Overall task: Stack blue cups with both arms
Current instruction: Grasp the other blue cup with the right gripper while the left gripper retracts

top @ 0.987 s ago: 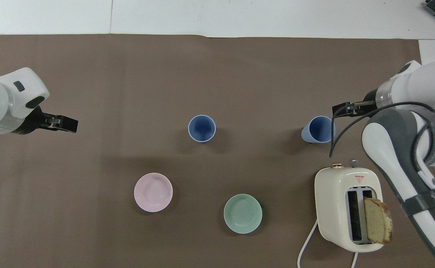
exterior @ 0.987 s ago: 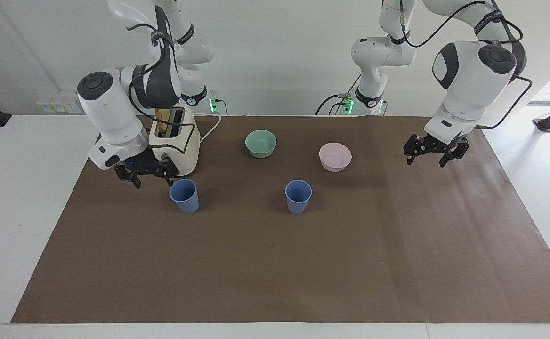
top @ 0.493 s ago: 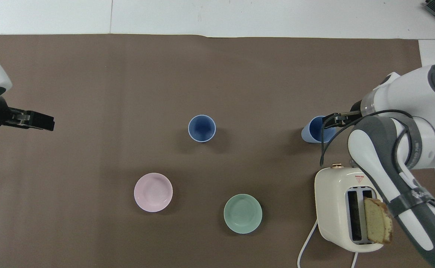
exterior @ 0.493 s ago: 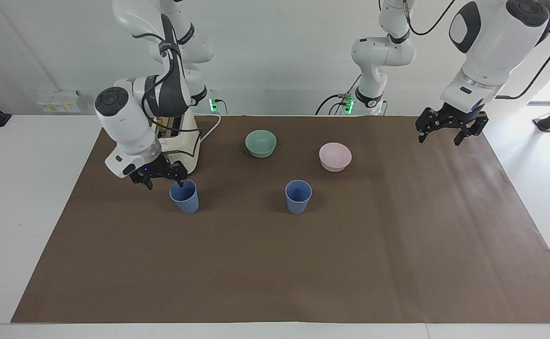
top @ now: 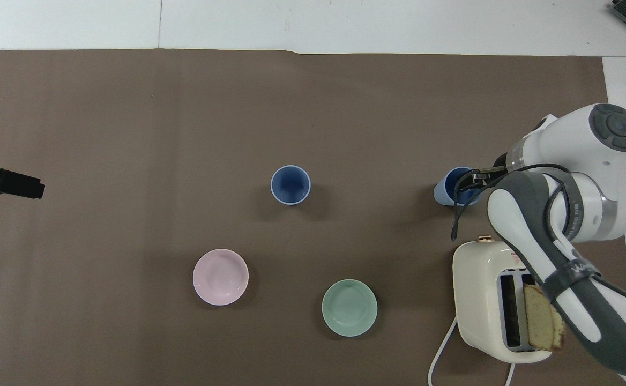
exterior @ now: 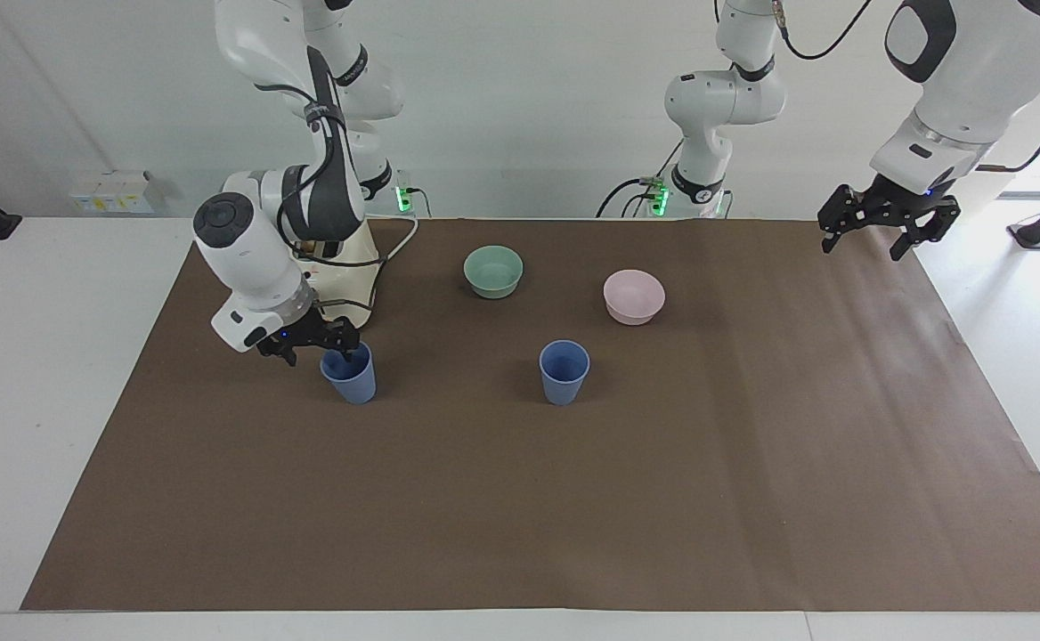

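At blue cup (exterior: 349, 376): open right gripper (exterior: 317, 345).

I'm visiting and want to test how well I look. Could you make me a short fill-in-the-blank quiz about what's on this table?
1. The right tool, jaws open, is at the rim of a ____ cup.
2. A slice of bread stands in the ____.
3. Upright cups on the brown mat: ____.
4. The bowl beside the mint-green bowl is ____.

Missing words: blue; toaster; two; pink
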Motion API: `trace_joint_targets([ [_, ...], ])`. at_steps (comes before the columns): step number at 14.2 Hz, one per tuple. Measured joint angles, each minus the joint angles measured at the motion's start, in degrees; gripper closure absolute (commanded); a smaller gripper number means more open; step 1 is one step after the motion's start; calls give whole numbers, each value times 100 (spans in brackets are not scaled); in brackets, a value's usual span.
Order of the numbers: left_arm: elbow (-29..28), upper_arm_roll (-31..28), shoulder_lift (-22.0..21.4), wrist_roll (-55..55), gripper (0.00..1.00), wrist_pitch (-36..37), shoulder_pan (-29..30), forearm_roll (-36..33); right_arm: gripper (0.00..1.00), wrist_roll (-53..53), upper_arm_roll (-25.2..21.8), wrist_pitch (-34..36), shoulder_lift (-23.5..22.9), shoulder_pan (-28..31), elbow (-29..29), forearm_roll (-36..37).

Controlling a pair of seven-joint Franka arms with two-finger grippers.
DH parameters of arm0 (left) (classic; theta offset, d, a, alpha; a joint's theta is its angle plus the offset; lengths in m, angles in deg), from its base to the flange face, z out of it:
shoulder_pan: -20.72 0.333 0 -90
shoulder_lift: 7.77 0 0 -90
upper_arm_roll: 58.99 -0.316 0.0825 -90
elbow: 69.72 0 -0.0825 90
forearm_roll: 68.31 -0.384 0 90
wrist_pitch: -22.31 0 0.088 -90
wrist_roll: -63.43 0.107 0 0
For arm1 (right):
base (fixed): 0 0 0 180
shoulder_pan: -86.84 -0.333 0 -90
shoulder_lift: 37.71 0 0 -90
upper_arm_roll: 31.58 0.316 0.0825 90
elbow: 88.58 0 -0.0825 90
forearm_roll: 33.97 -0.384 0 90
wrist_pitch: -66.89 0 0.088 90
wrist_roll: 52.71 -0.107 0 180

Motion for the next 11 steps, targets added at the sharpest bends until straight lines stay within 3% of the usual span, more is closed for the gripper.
trace_joint_targets([
  [1, 129, 32, -15, -2, 0, 135, -3, 0, 55, 0, -1, -96, -53, 7, -27, 0],
  [2, 236, 53, -30, -40, 0, 254, -4, 5, 84, 23, -3, -132, -78, 15, -49, 0],
  [3, 325, 68, -45, -111, 0, 355, -4, 7, 100, 92, -3, -142, -82, 15, -62, 0],
  [11, 351, 86, -67, -487, 0, 413, -5, 289, 100, 197, 19, -114, -63, 1, -41, -8],
])
